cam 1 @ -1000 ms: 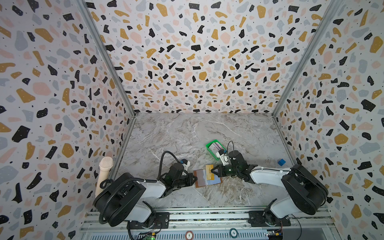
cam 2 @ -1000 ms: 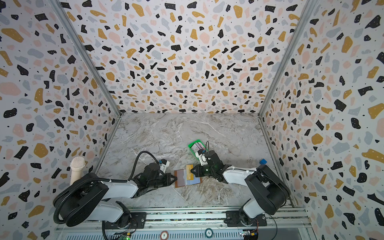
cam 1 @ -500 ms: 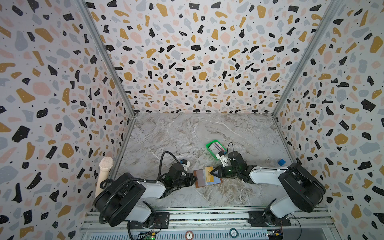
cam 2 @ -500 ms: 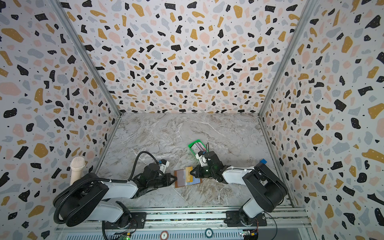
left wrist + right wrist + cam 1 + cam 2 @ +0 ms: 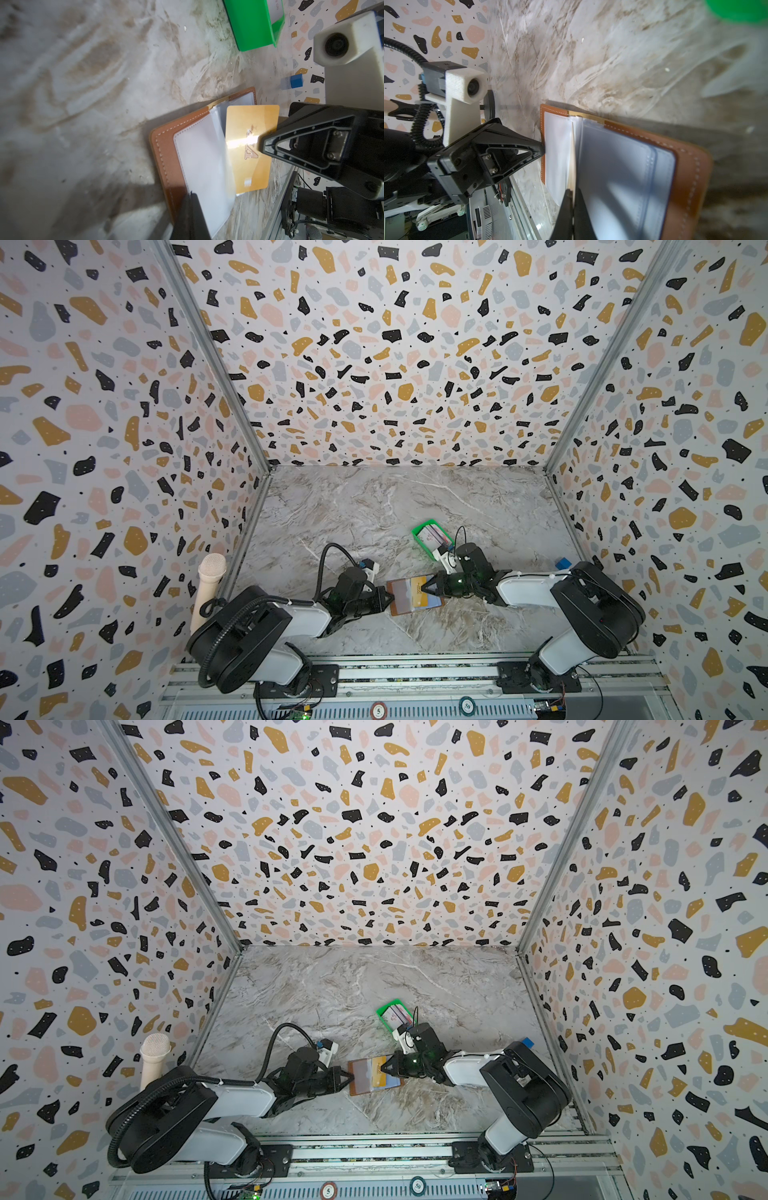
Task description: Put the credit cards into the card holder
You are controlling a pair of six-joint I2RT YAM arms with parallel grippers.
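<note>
Left gripper (image 5: pixel 192 209) pinches card holder (image 5: pixel 164 149) sleeve (image 5: pixel 199 162); right gripper (image 5: pixel 573 199) clamps 1 gold card (image 5: pixel 247 124) — green tray (image 5: pixel 249 25) behind, blue cube (image 5: pixel 296 81) apart.

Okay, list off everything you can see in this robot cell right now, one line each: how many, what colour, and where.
card holder: one, tan-brown with clear sleeves, open at the table's front centre
gold card: one, gold, over the open holder
credit cards: one stack, mixed colours, inside the green tray
green tray: one, green, just behind the holder
blue cube: one, blue, by the right wall
microphone-like stick: one, beige, in front of the left wall
table: one, grey marble pattern
walls: three, terrazzo pattern, around the table
left end effector: one, black, shut on the card holder's left side
right end effector: one, black, shut on the gold card
</note>
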